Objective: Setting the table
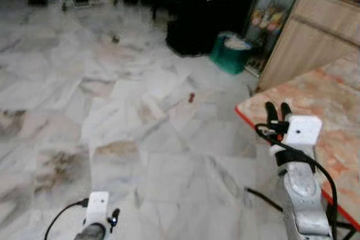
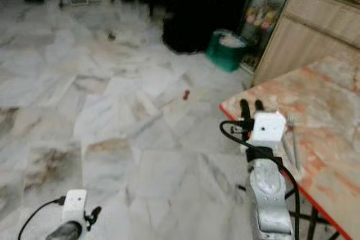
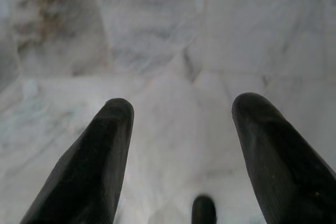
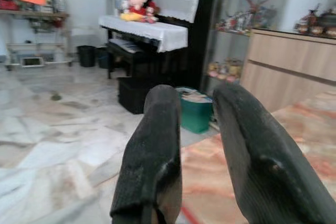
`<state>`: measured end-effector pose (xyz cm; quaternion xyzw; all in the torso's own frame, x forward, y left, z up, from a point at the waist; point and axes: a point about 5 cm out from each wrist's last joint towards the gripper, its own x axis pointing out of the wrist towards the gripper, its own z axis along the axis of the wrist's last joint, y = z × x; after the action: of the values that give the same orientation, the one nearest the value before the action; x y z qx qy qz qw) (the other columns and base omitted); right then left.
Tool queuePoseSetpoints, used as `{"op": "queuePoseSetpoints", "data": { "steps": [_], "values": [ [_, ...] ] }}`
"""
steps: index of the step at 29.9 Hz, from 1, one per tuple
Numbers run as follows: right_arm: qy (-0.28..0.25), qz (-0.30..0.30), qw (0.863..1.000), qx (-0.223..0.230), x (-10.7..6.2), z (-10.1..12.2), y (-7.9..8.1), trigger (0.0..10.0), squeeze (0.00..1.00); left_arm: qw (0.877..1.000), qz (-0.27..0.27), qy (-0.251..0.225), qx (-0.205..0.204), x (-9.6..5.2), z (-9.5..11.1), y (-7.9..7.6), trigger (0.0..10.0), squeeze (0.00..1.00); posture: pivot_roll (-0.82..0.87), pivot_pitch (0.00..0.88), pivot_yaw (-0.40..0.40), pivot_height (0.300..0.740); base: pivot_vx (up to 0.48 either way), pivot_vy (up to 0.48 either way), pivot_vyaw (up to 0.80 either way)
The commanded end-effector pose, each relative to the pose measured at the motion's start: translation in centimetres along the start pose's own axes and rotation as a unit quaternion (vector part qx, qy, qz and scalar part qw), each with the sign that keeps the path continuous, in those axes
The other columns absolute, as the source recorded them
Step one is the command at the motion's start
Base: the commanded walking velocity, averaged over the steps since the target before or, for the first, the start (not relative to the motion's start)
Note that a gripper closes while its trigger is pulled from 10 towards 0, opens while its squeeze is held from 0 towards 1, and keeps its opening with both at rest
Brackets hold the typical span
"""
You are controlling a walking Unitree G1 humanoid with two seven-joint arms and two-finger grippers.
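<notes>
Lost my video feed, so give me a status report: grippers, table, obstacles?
Right gripper open, empty, raised at the table corner. Left gripper open, low over marble floor. Fork lies on table. Nothing in the way.

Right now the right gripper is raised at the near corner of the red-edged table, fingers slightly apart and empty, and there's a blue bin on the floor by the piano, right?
Not quite: the bin is green, not blue, as the left eye view shows. The rest holds: the right gripper is raised at the near corner of the red-edged table, fingers slightly apart and empty, and the bin stands by the piano.
</notes>
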<state>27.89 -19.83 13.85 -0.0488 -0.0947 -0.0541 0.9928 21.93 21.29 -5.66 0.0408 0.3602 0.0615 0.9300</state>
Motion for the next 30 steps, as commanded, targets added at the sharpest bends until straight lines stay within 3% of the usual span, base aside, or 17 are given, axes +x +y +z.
{"op": "queuePoseSetpoints", "data": {
  "steps": [1, 6, 30],
  "values": [
    [0.013, -0.021, 1.000, -0.005, -0.32, -0.51, -1.15, 10.0, 0.00, 1.000, -0.013, 0.003, -0.008, 0.05, 0.00, -1.16, 10.0, 0.00, 0.07, 0.000, -0.041, 0.740, 0.368, 0.000, 0.00],
    [0.012, -0.023, 1.000, -0.006, -0.26, -0.44, -1.25, 10.0, 0.00, 1.000, -0.012, 0.001, -0.011, 0.03, 0.01, -1.16, 10.0, 0.00, 0.07, 0.000, -0.040, 0.740, 0.368, 0.000, 0.00],
    [0.017, -0.026, 0.999, -0.009, -0.17, -0.56, -1.37, 10.0, 0.00, 1.000, -0.016, 0.008, -0.002, 0.04, -0.11, -1.21, 10.0, 0.00, 0.07, 0.000, -0.041, 0.740, 0.000, -0.042, 0.00]
  ]
}}
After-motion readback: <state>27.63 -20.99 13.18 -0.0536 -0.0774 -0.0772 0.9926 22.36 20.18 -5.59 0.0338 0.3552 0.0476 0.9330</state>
